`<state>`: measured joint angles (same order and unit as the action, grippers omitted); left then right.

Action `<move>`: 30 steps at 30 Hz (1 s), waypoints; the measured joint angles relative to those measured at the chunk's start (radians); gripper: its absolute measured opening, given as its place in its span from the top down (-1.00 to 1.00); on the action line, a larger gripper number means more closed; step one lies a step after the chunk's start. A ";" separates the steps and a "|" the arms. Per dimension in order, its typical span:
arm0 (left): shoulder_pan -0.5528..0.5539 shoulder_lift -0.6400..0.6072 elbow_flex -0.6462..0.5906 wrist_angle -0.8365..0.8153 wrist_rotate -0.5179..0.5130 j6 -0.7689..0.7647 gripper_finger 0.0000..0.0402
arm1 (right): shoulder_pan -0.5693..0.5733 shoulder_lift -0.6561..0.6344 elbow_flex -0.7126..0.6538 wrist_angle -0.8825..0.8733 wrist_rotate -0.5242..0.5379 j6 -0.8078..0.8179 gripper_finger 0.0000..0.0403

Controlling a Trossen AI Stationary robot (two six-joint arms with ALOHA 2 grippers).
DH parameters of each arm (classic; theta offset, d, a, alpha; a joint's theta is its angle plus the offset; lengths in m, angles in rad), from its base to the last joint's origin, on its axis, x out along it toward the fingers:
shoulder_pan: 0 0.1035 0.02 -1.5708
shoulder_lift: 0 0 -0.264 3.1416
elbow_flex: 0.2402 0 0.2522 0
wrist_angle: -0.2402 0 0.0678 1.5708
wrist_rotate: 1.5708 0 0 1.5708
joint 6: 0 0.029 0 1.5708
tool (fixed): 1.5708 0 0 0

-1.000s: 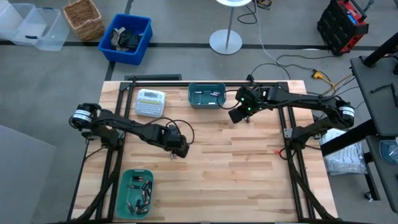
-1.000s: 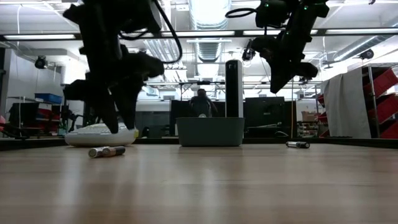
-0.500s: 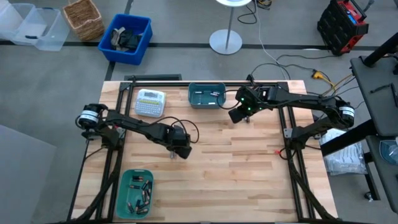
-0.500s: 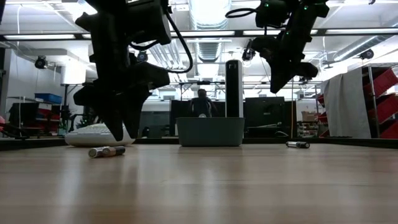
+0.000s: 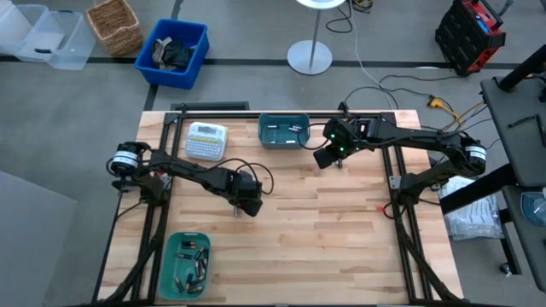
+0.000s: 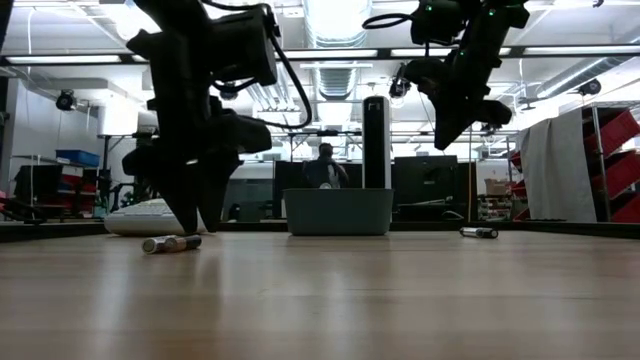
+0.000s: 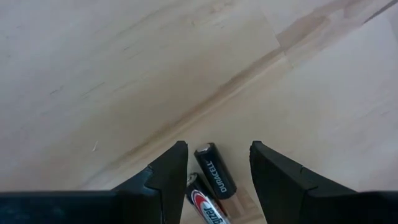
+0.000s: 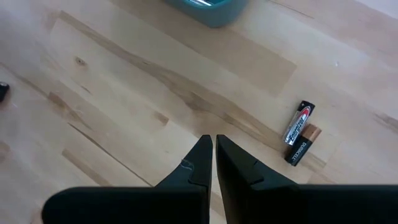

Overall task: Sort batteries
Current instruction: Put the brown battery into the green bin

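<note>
The left gripper (image 7: 213, 163) hangs low over the middle of the wooden table (image 5: 324, 230), its two dark fingers spread, with a pair of batteries (image 7: 212, 185) lying side by side on the wood right between and under the fingertips — a black-and-copper cell and a silver-and-black one touching it. In the low view the same pair (image 6: 171, 243) rests on the table just below that gripper. The right gripper (image 8: 213, 144) is held high above the far right part of the table, near the far teal bin (image 5: 284, 130), its fingers pressed together on nothing. Two more batteries lie together on the table at the far right. The near teal bin (image 5: 185, 265) at the near left edge holds many batteries, and a white label-maker (image 5: 206, 141) sits at the far left.
</note>
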<state>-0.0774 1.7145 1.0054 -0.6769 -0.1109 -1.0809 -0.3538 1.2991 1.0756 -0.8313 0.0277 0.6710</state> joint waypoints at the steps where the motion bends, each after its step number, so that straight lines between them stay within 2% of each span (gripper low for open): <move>1: 0.001 0.001 0.000 0.000 0.004 0.000 0.24 | 0.000 0.000 0.000 0.000 0.000 0.001 0.94; 30: 0.004 0.001 -0.039 0.039 0.031 0.014 0.24 | 0.000 0.000 0.000 0.005 0.003 0.011 0.94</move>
<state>-0.0738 1.7157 0.9661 -0.6380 -0.0795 -1.0674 -0.3538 1.2991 1.0756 -0.8261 0.0302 0.6823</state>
